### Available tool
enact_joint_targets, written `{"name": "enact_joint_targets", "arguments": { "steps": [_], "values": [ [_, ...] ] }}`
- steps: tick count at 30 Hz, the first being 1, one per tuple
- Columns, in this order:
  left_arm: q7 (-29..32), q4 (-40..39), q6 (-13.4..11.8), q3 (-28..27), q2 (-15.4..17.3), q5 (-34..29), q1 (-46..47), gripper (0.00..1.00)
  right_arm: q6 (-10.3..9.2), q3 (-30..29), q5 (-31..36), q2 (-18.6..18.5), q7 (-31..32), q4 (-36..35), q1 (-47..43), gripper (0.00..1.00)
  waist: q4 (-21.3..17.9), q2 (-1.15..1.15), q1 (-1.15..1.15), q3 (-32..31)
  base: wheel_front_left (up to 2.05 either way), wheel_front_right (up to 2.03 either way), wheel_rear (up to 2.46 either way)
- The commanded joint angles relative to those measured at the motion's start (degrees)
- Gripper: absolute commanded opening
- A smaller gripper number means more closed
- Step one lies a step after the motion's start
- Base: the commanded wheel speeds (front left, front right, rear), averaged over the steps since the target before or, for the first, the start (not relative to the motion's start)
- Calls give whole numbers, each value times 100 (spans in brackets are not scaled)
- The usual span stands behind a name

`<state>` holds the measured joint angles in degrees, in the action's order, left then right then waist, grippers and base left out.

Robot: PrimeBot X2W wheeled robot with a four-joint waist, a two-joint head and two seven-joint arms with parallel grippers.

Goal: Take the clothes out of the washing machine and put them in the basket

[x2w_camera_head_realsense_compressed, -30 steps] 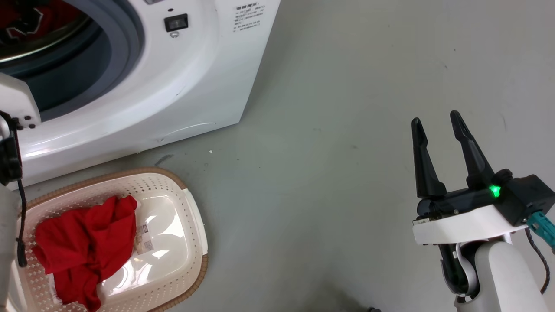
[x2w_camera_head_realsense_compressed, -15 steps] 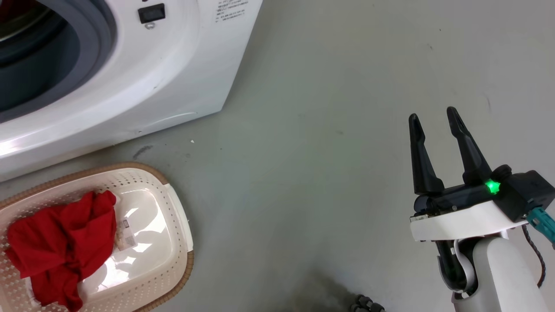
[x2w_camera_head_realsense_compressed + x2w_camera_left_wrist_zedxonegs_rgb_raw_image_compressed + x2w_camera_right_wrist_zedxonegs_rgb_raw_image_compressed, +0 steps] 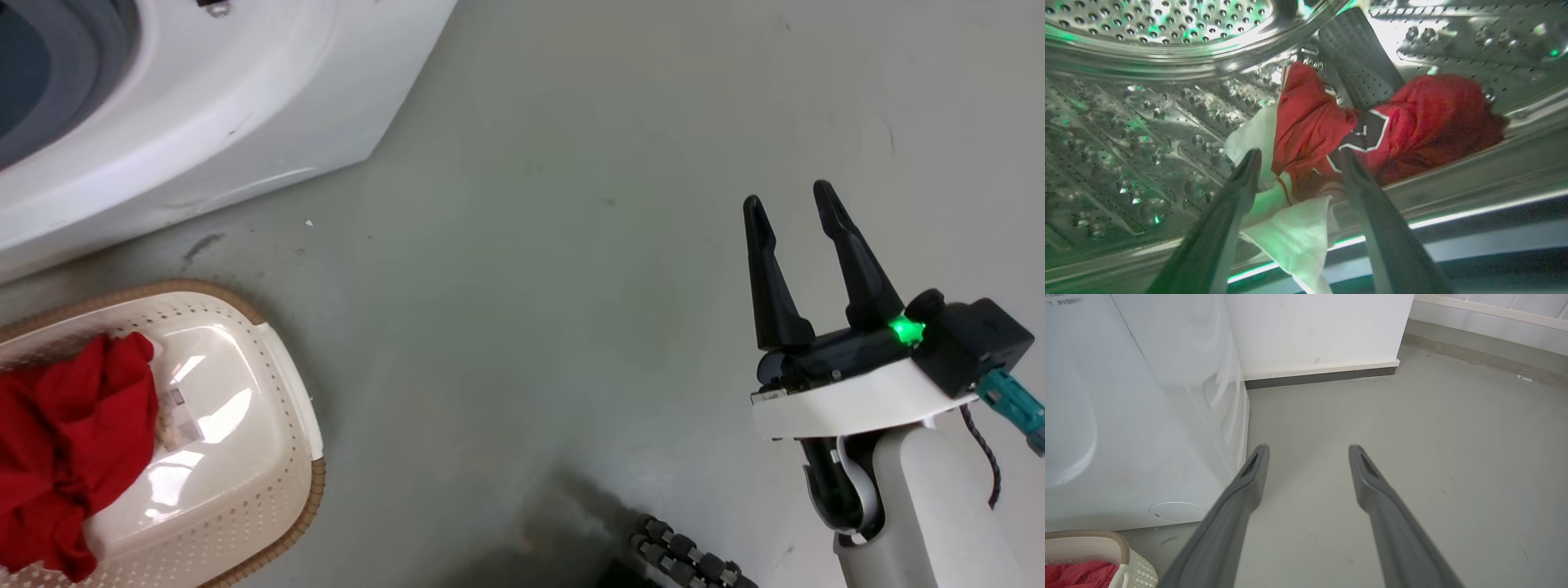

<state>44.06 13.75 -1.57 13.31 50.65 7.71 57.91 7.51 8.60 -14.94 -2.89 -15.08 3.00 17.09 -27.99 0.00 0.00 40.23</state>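
Left gripper [image 3: 1299,154] agape at patterned garment [image 3: 1306,122] in drum [image 3: 1147,122]

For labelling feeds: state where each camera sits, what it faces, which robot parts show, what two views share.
Head view: on the head, facing down at washing machine and basket; open right gripper shows.
Left wrist view: on that wrist, facing into the drum at clothes; open left gripper shows.
Right wrist view: on that wrist, facing floor and wall; fingers show.
Shared: basket, head and right wrist.
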Motion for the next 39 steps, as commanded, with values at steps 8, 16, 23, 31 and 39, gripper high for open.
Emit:
{"name": "enact_joint_targets", "arguments": {
  "steps": [8,16,23,31,39],
  "values": [
    [1626,78,387,24,473,194,431,100,-4,175,-164,3,-11,93,180,100,-252,0,0,319,0,0,0],
    [2534,-69,506,-6,802,314,560,100,-4,314,-253,3,-11,107,224,100,-397,0,0,464,0,0,0],
    [3278,-130,491,73,824,459,426,100,-4,304,-239,3,-11,84,162,100,-391,0,0,588,0,0,0],
    [3297,-510,210,41,838,390,274,0,-4,301,-305,3,-11,35,182,100,-377,0,0,690,0,0,0],
    [2478,-707,-154,-34,899,91,227,0,-4,271,-323,3,-11,60,256,100,-394,0,0,692,0,0,0]
  ]
}}
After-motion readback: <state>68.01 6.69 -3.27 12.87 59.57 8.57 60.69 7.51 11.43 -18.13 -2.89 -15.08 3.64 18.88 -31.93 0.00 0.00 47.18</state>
